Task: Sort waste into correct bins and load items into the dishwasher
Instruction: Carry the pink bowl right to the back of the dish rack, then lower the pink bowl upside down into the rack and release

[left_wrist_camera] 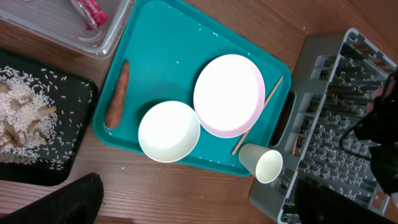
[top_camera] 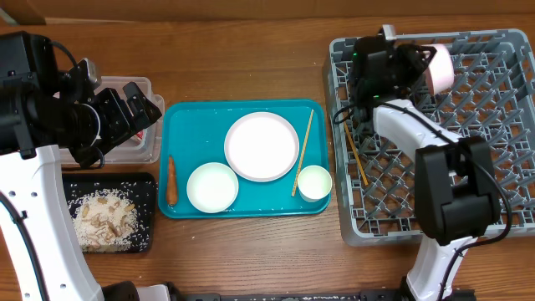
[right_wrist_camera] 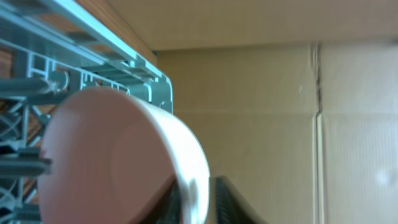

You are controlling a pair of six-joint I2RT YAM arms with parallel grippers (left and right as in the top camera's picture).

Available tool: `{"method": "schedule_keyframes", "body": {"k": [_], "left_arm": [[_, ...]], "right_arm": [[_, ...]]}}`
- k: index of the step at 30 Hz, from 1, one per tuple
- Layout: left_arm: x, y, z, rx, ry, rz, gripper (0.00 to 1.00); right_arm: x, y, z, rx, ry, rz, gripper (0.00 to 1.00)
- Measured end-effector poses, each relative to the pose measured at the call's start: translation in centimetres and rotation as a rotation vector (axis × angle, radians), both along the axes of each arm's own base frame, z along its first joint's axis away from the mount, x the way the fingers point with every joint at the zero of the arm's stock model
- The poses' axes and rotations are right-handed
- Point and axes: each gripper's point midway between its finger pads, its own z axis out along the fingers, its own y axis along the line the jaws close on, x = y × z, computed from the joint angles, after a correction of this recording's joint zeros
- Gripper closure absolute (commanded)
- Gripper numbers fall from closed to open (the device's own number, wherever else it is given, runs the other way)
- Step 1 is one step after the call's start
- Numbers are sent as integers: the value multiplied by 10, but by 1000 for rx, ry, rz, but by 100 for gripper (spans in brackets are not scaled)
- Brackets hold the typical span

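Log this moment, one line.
right gripper: pink bowl at dish rack | left gripper: open over tub | tray: plate, white bowl, cup, chopstick

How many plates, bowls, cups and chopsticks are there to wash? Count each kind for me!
Plate: 1
Bowls: 2
Cup: 1
Chopsticks: 2
Total: 6

Plate [top_camera: 262,147], bowl [top_camera: 212,186], cup [top_camera: 314,183], chopstick [top_camera: 302,152] on teal tray [top_camera: 192,125]; 2nd bowl [top_camera: 440,67] tipped at rack [top_camera: 493,167] far edge; rice [top_camera: 104,219] in black tray [top_camera: 149,188].
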Motion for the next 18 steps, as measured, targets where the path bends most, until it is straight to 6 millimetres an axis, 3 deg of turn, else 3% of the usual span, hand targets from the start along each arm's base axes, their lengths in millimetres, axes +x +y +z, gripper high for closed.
{"method": "schedule_keyframes", "body": {"k": [1, 5, 18], "left_arm": [[0, 0, 0, 0, 0, 0, 0], [0, 0, 0, 0, 0, 0, 0], [0, 0, 0, 0, 0, 0, 0]], "right_arm": [[0, 5, 0, -1, 0, 9, 57], [1, 25, 1, 4, -12, 45, 25], [-7, 37, 5, -29, -12, 20, 22]]}}
